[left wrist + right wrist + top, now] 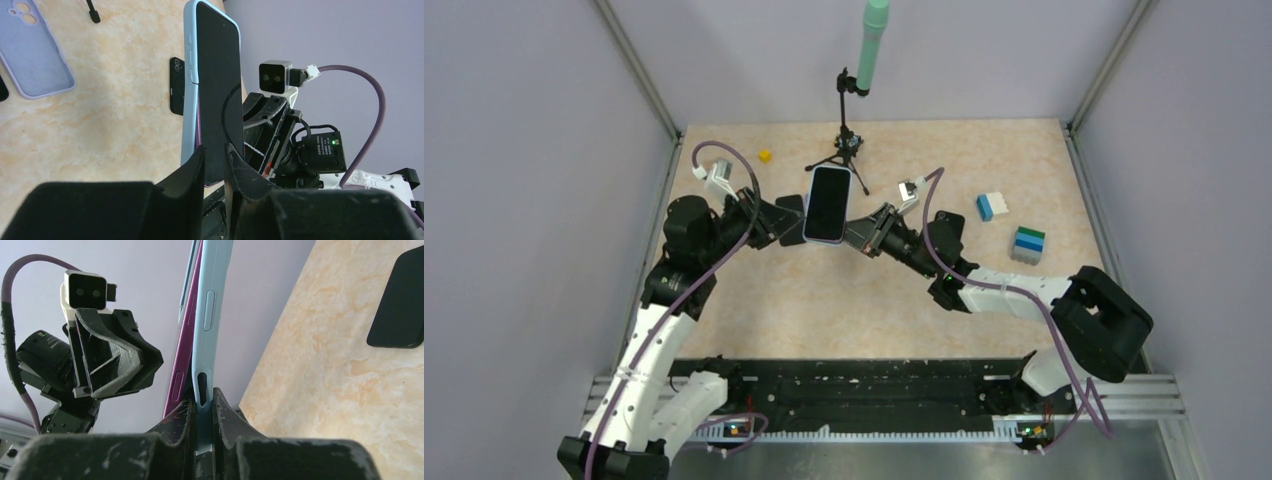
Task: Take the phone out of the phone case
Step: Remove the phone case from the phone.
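Yellow is the small cube [765,156] on the beige counter [754,290], left of the tripod [848,150] and well apart from it. Also left of the tripod, but closer to the robot bases, the left hand [796,228] comes in from the side. In its wrist view the two fingers [197,167] are slightly open by one end of the phone [827,203], not yet gripping it. In the same view a lavender case [35,55] lies flat on the counter near one leg of the tripod, with its inside facing up.

The phone is in the air just in front of the tripod, held only by the right hand, and its dark screen faces the top camera. It sits in the light blue phone case [212,315], but along one long side the purple edge of the phone stands apart from the case.

The right hand [861,232], right of the tripod and closer to the bases, is clamped on the rim of the phone case.

Further right of the tripod a black flat thing [948,222] lies on the counter, then a blue and white block [991,206], then a blue and green block [1027,244].
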